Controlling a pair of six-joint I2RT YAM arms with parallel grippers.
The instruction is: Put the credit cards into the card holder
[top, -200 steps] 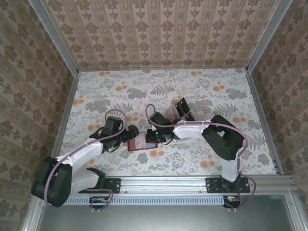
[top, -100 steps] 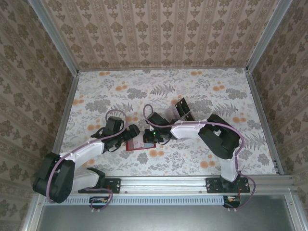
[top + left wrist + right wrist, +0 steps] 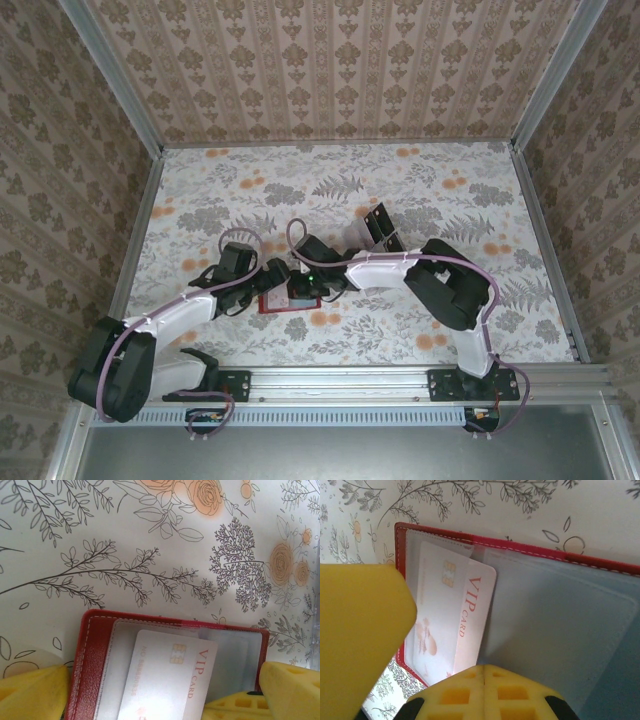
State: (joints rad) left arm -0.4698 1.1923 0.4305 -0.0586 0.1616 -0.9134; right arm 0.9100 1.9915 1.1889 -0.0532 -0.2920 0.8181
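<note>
The card holder (image 3: 272, 304) is a red wallet lying open on the floral table; its greyish pockets (image 3: 555, 620) face up and its red leather edge (image 3: 90, 645) frames them. A pale card (image 3: 160, 675) with a chip and red "VIP CARD" lettering sits partly inside the left pocket (image 3: 445, 610). My right gripper (image 3: 485, 680) is shut, its joined tips resting at that card's lower corner (image 3: 232, 705). My left gripper (image 3: 165, 692) is open, with one finger (image 3: 360, 630) over each side of the wallet. Both grippers crowd over the wallet, left (image 3: 272, 280) and right (image 3: 302, 290). Dark cards (image 3: 380, 225) lie behind the right arm.
Patterned walls (image 3: 330, 70) enclose the table on three sides. A metal rail (image 3: 340, 380) with both arm bases runs along the near edge. Open floral tabletop (image 3: 450, 180) stretches to the back and right.
My right gripper has slid left over the wallet, covering more of it. The wallet has shifted slightly left. My left arm has barely moved.
</note>
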